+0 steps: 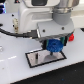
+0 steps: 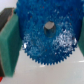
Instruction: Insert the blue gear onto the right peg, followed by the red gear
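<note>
Clamping the blue gear [image 2: 46, 35] between 2 green pads [image 2: 10, 42], jaws pressing on opposite toothed edges, centre hole facing the wrist camera. Hanging in the gripper [image 1: 55, 46] just above the grey plate [image 1: 37, 59] with its black border. Sitting beyond, toward the exterior view's right, partly hidden behind the arm: the red gear [image 1: 73, 36], on the white table [image 1: 15, 70].

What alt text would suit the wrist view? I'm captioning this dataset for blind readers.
A bright blue gear fills the wrist view, gripped edge-on between two green fingers of the gripper. Its centre hole shows mostly light grey, and a pale surface lies blurred beneath.
</note>
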{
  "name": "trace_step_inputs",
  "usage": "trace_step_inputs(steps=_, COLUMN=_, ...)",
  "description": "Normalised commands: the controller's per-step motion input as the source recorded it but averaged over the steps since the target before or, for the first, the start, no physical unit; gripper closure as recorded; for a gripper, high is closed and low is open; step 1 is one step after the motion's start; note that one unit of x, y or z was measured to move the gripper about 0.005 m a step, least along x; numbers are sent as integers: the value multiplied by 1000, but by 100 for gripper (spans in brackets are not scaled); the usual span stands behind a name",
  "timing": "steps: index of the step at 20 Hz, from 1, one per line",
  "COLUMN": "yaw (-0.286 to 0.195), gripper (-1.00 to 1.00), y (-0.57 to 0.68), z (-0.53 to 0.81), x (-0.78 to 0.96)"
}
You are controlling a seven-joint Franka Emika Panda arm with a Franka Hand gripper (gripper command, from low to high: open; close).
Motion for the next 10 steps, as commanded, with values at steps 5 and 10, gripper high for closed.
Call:
trace_step_inputs(steps=5, yaw=0, gripper=100, y=-26, z=8, x=106)
trace_step_inputs(steps=10, yaw=0, gripper=100, y=-3, z=33, x=222)
